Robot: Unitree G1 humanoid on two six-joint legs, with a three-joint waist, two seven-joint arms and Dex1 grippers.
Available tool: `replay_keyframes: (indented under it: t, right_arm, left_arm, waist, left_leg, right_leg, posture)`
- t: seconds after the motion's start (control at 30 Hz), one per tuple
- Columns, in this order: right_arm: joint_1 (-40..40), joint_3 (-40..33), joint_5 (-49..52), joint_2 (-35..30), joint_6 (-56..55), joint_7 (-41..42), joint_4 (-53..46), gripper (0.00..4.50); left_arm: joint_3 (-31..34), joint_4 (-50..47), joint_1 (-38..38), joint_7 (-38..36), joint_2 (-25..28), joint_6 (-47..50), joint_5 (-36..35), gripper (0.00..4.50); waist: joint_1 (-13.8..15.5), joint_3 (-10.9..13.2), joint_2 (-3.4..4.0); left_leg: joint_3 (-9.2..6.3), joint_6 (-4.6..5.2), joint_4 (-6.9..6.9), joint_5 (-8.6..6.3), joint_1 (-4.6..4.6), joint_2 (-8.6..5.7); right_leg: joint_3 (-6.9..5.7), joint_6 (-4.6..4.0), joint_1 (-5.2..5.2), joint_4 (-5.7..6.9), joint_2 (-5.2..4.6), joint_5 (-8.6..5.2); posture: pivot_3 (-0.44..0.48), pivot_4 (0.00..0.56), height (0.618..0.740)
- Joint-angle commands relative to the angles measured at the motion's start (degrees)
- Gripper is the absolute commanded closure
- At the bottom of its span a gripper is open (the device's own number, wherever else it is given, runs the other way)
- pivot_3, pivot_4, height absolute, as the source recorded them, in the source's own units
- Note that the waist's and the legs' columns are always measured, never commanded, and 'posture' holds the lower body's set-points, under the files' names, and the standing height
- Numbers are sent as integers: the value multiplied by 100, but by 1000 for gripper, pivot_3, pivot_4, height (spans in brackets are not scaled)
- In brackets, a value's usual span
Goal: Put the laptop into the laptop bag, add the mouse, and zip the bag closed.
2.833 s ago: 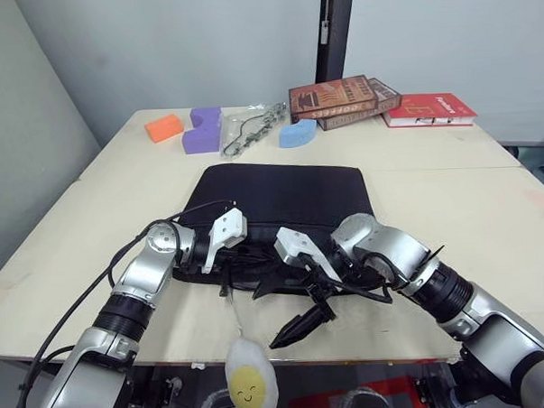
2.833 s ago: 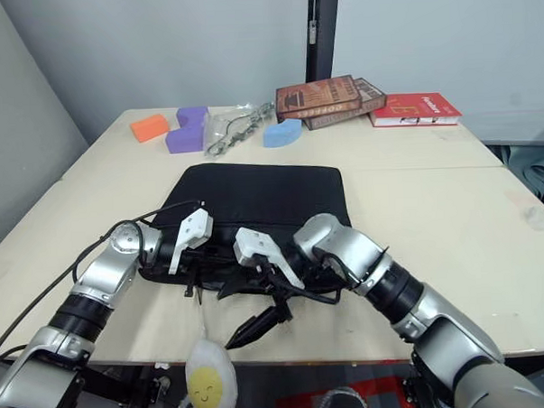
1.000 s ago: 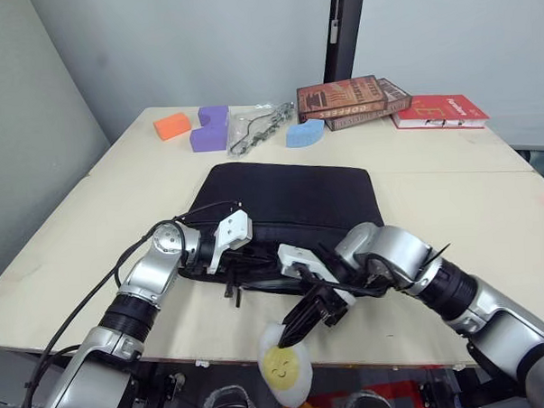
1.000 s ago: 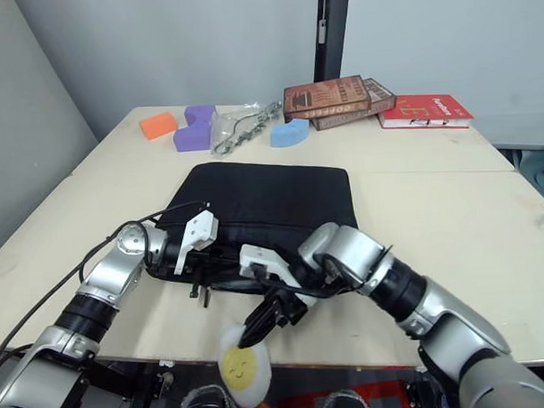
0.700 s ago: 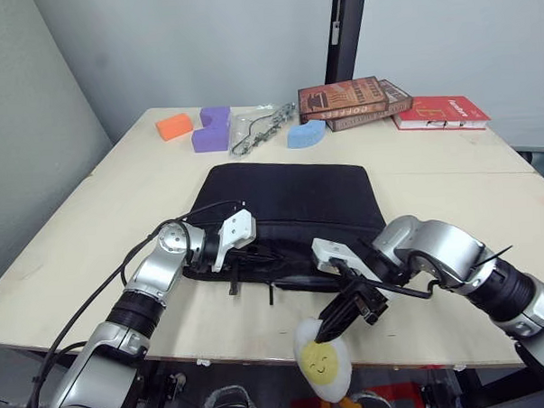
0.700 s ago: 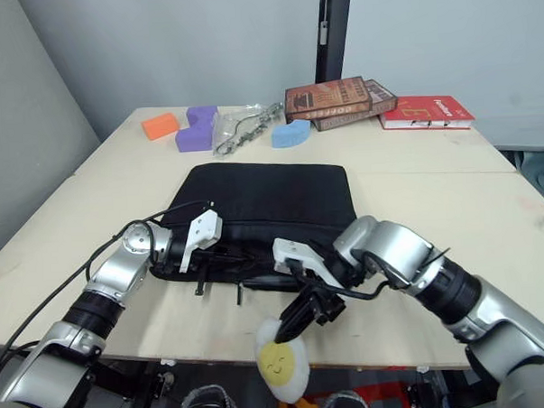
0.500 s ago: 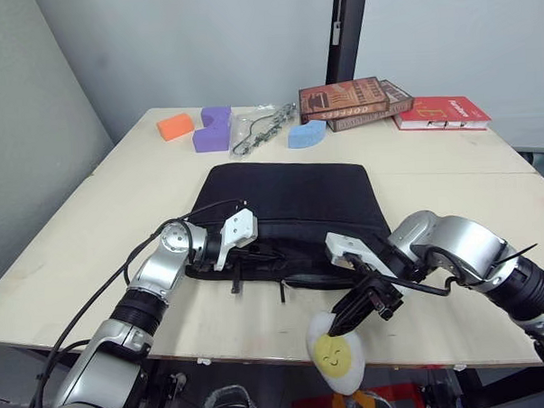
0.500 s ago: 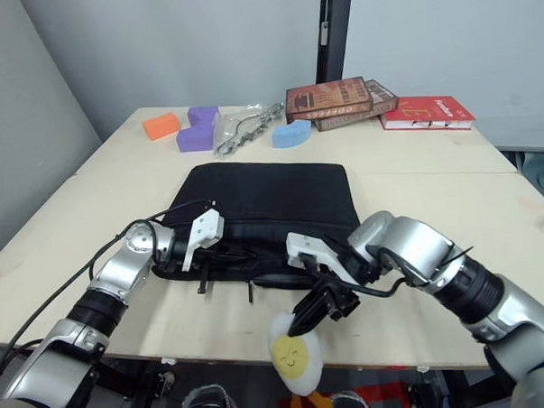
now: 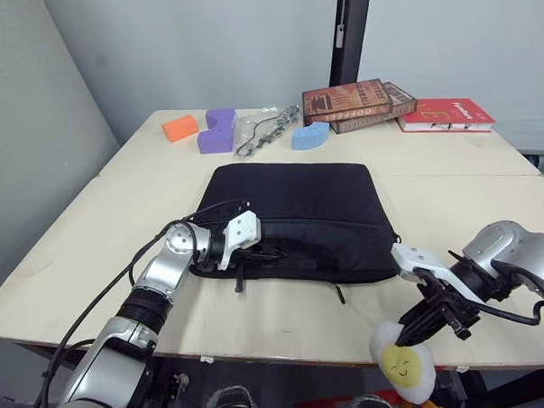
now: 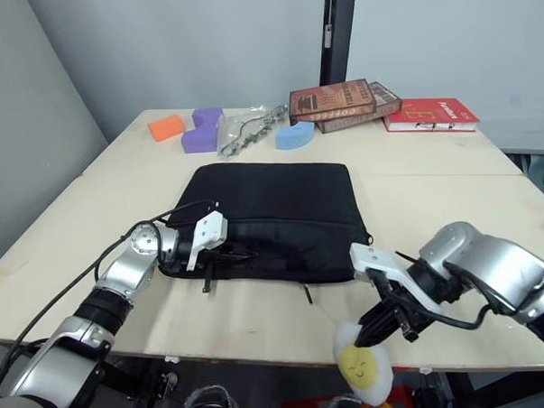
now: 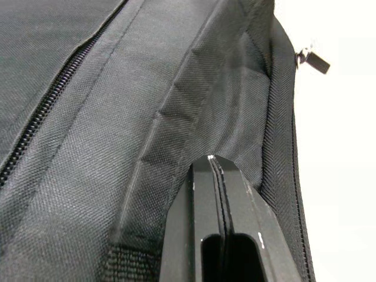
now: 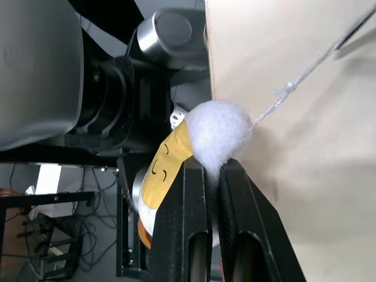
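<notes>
The black laptop bag [image 9: 295, 212] lies flat in the middle of the table. My left gripper [image 9: 267, 253] is shut and pressed into the fabric at the bag's front left edge [image 11: 176, 106]. My right gripper [image 9: 415, 327] hangs off the table's front edge, just past the bag's front right corner. It is shut on a white egg-shaped soft toy [image 9: 401, 370] with a yellow face. A thin white string [image 12: 294, 82] runs from the toy over the table edge. The laptop and the mouse are hidden.
At the back of the table lie an orange block [image 9: 180, 128], a purple block [image 9: 216, 131], a clear packet with a chain [image 9: 264, 132], a blue curved block [image 9: 310, 135], stacked books [image 9: 358, 101] and a red book [image 9: 444, 115]. Bare tabletop [image 9: 470, 195] lies right of the bag.
My right gripper has carried the egg toy to the right along the bag's front edge, from its middle to past its right corner. The left gripper has stayed at the front left edge.
</notes>
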Motion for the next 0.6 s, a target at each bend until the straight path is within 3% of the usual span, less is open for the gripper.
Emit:
replay_keyframes:
  t: [0.03,0.37,0.6]
  right_arm:
    - [229,-419,-33,-254,-243,112,10,4453]
    - [926,-855,-932,-962,-1688,434,1150,4453]
    - [320,-689,-1768,-743,-2631,458,2192,4453]
  left_arm:
    - [-285,623,261,120,74,78,554,4500]
    - [-396,814,226,76,38,-81,605,4500]
    - [-411,896,200,65,4,-149,602,4500]
  waist:
    - [-6,-11,2]
    - [2,-24,-1]
    - [-68,-29,-1]
  left_leg:
    - [1,0,2,0,0,-1]
    - [16,8,5,-1,-2,-3]
    - [37,14,6,-2,-2,-5]
  right_leg:
    - [2,0,0,-1,0,0]
    - [6,1,2,-14,-7,-1]
    - [9,2,2,-12,-20,-1]
  posture:
    - [0,150,734]
    - [0,150,734]
    - [0,150,734]
